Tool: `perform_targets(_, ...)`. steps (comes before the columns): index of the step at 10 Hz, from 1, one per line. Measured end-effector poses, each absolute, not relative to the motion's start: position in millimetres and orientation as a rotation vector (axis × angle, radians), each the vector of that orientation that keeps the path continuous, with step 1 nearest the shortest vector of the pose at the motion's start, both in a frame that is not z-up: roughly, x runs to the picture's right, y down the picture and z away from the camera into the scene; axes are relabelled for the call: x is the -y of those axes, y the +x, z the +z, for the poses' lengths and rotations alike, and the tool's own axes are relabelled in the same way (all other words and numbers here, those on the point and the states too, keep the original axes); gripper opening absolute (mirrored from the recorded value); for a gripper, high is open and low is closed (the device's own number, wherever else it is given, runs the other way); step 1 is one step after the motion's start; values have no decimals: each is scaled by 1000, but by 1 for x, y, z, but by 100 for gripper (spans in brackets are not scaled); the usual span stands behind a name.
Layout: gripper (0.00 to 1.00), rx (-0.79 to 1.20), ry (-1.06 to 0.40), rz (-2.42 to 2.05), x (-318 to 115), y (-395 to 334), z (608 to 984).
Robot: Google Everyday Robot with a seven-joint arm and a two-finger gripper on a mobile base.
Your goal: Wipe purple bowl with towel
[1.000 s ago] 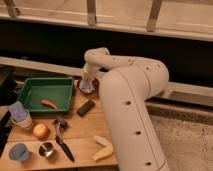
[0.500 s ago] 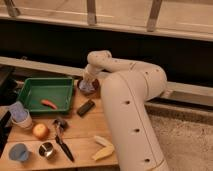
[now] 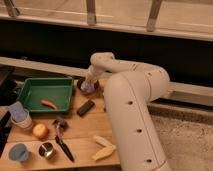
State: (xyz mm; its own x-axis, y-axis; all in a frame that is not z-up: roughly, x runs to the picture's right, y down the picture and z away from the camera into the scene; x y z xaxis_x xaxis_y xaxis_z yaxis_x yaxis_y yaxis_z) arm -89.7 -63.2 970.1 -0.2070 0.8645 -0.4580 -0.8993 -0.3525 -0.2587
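wiping looks under way rather than done: gripper [image 3: 90, 80], closed on towel [image 3: 88, 88], holds it down inside purple bowl [image 3: 80, 83] just right of green tray [image 3: 47, 79], with rubbing round and lifting out left.

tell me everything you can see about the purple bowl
The purple bowl is small, round and dark purple, standing upright on the wooden table just right of the green tray. Mostly its rim shows: the gripper, reaching down from above, is shut on a pale grey-blue towel held inside the bowl. A black block lies in front, apart from it.
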Motion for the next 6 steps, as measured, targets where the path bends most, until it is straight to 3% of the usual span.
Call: perform_targets(6,0,-39,-647,1756,68,-141,972)
